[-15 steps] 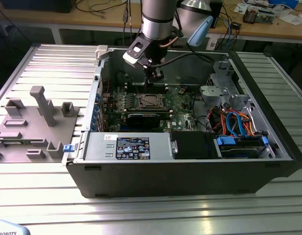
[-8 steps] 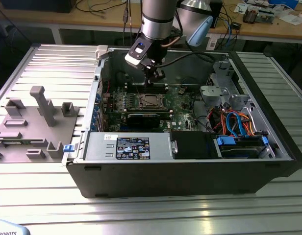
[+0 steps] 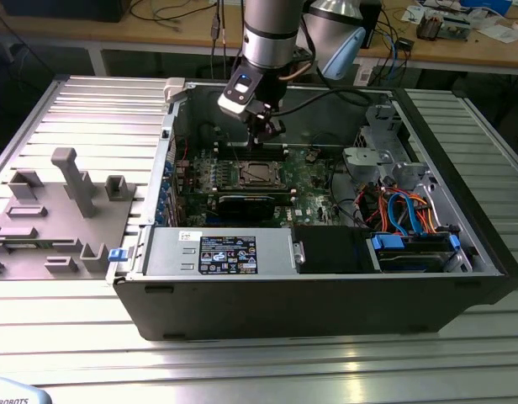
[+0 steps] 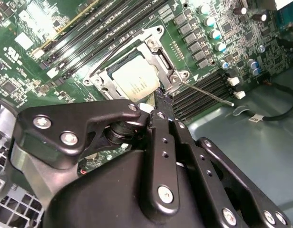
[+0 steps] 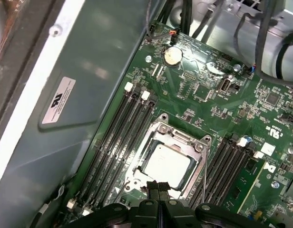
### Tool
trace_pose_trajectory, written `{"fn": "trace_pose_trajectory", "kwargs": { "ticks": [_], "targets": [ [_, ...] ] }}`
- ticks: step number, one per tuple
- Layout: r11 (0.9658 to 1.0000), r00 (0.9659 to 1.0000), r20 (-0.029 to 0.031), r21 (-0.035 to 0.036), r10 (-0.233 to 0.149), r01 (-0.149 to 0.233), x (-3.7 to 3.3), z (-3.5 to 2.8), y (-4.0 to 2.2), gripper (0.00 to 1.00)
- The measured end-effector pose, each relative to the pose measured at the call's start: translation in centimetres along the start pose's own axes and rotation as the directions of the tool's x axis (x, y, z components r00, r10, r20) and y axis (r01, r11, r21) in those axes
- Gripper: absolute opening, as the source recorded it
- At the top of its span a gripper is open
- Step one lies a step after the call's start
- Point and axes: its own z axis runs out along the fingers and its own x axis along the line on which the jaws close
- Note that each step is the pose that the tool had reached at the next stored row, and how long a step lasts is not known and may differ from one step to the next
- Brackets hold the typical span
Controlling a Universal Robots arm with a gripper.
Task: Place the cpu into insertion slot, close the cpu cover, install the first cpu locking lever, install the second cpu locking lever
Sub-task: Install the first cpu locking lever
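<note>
The cpu (image 5: 166, 164) lies flat in its socket on the green motherboard, its silvery top showing in both wrist views (image 4: 136, 80). The cpu cover (image 5: 179, 137) lies down around it as a metal frame (image 4: 158, 52). My gripper (image 5: 158, 186) hangs just above the socket's edge with its black fingers pressed together and nothing between them (image 4: 163, 97). A thin wire locking lever (image 4: 208, 92) sticks out from the socket over the memory slots, right beside the fingertips. A second wire lever (image 4: 106, 59) runs along the opposite side. In the exterior view the gripper (image 3: 262, 128) is above the socket (image 3: 261, 172).
The motherboard sits deep inside an open computer case (image 3: 150, 286) with tall walls. Black memory slots (image 5: 120, 137) flank the socket on both sides. A black card (image 3: 246, 204), the power supply (image 3: 225, 252) and drive cables (image 3: 402, 210) lie toward the case's front. Grey fixtures (image 3: 70, 181) stand outside at the exterior view's left.
</note>
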Motion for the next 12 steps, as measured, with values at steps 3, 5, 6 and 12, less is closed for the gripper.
{"fn": "trace_pose_trajectory", "kwargs": {
  "ticks": [3,5,6,12],
  "targets": [
    [0.9996,0.9996,0.0006,0.0013,-0.028,0.028,0.00,0.00,0.00,0.11],
    [0.9989,0.9989,0.0010,0.0020,-0.047,0.047,0.00,0.00,0.00,0.11],
    [0.9985,0.9985,0.0011,0.0024,-0.055,0.055,0.00,0.00,0.00,0.11],
    [0.9929,0.9929,0.0022,0.0053,-0.119,0.119,0.00,0.00,0.00,0.11]
  ]
}}
